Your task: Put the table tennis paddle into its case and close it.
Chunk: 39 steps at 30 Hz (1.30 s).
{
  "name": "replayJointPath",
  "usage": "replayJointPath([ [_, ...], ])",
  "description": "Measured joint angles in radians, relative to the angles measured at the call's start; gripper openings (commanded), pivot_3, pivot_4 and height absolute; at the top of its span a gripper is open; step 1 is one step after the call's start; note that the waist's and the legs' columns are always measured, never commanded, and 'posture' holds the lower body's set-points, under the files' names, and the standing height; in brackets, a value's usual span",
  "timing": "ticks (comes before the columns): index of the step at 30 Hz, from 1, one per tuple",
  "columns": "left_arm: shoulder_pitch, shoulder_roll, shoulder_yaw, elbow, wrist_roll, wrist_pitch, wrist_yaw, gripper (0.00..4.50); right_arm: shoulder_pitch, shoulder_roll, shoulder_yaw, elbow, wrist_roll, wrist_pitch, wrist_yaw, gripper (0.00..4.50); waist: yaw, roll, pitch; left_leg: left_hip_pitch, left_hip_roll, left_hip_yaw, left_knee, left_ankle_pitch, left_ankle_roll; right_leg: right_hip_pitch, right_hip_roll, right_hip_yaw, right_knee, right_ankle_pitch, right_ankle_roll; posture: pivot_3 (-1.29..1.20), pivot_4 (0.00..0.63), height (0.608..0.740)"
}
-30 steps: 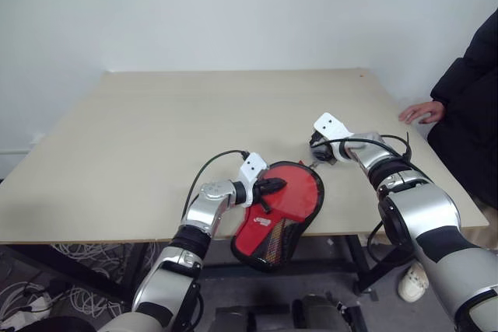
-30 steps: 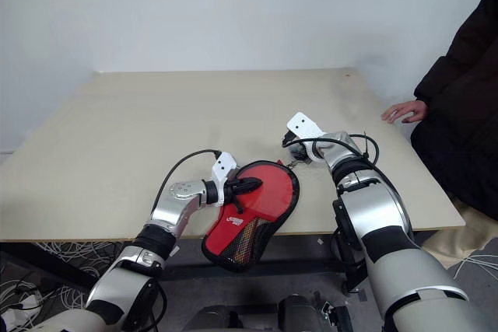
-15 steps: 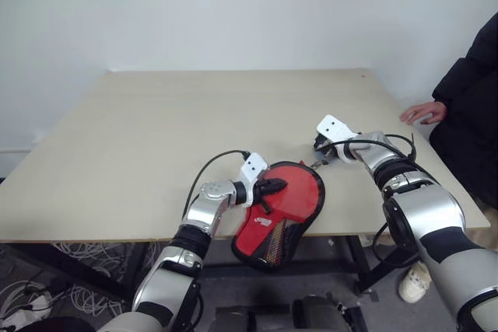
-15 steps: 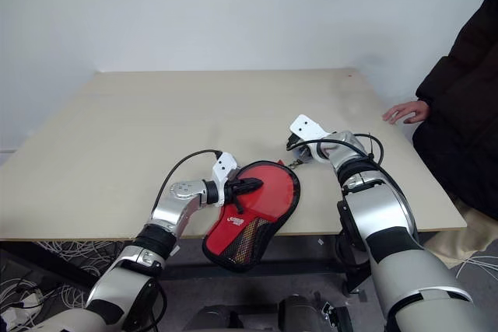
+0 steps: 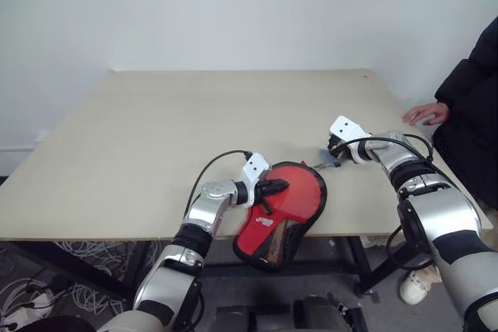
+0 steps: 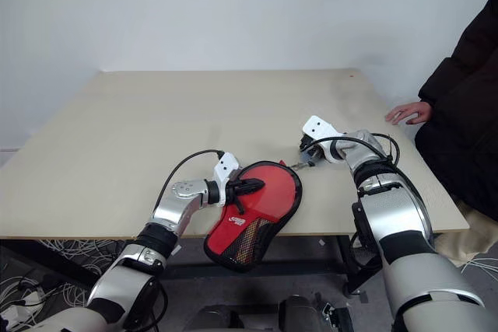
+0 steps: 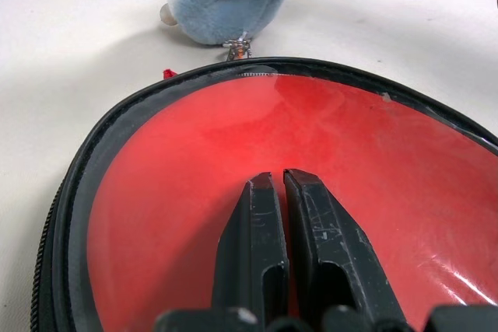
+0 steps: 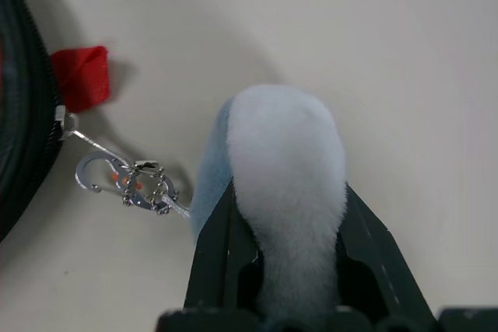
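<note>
The case (image 5: pixel 282 209) with the red paddle (image 7: pixel 257 161) inside hangs over the table's (image 5: pixel 156 138) near edge. The left gripper (image 5: pixel 274 187) presses it, fingers together. Farther right, the right gripper (image 8: pixel 286 231) squeezes the fluffy blue zipper charm (image 8: pixel 284 169).

The case (image 5: pixel 282 209) hangs past the table (image 5: pixel 140 145) edge, and the paddle's handle can be made out through its mesh end. The person (image 5: pixel 471 99) at the right is cut off by the frame, part of a dark coat, a hand, trousers and a shoe (image 5: pixel 424 113) showing. The right gripper (image 8: pixel 286 215) fingers hide part of the pale blue fuzzy pom-pom (image 8: pixel 284 153) they squeeze.
</note>
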Motion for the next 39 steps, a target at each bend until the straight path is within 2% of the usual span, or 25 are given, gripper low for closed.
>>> replayJointPath([
  [21, -0.001, -0.008, -0.006, -0.002, 0.008, -0.001, -0.013, 0.14, 0.059, -0.125, 0.001, -0.106, 0.032, -0.073, 0.201, 0.44, 0.005, 0.0, 0.0, 0.0, -0.001, 0.0, 0.0, -0.001, 0.001, 0.0, -0.001, 0.0, -0.001, 0.0, 0.0, 0.0, 0.0, 0.74],
  [30, -0.006, -0.017, -0.022, -0.002, 0.013, -0.004, -0.022, 0.14, 0.131, -0.223, 0.002, -0.227, 0.091, -0.163, 0.409, 0.44, 0.022, 0.001, 0.0, -0.001, -0.001, 0.001, 0.001, -0.002, 0.004, 0.0, -0.001, 0.0, -0.001, -0.001, 0.001, 0.0, 0.0, 0.74],
  [39, -0.007, -0.02, -0.022, 0.001, 0.015, -0.005, -0.022, 0.14, 0.268, -0.263, 0.001, -0.445, 0.177, -0.156, 0.591, 0.44, 0.024, 0.001, 0.0, 0.0, -0.001, 0.001, 0.002, -0.003, 0.004, 0.0, -0.001, 0.0, -0.001, -0.002, 0.0, 0.0, 0.0, 0.74],
])
